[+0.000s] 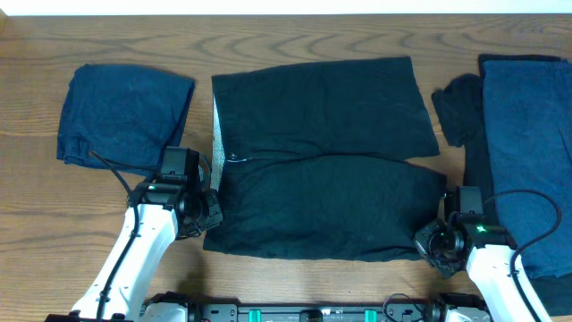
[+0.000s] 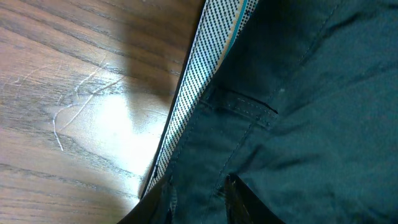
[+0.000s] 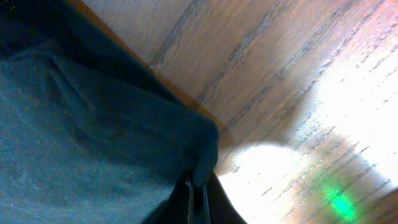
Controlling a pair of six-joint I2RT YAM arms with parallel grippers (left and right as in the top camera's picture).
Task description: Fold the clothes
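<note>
Right gripper (image 3: pixel 198 200), mostly cropped, pinches black garment (image 3: pixel 93 137) corner.

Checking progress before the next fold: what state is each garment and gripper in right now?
Black garment: spread flat, not yet folded.
Left navy garment: folded.
Right navy garment: laid out, unfolded.
Left gripper: part open at black garment's left edge.
Right gripper: shut on black garment's near right corner.

A wide band of bare surface (image 1: pixel 268 40) runs along the far edge. Only a narrow strip separates the black garment (image 1: pixel 322 116) from the folded navy garment (image 1: pixel 121 116) at left; at right, the navy pile (image 1: pixel 527 134) crowds close.
</note>
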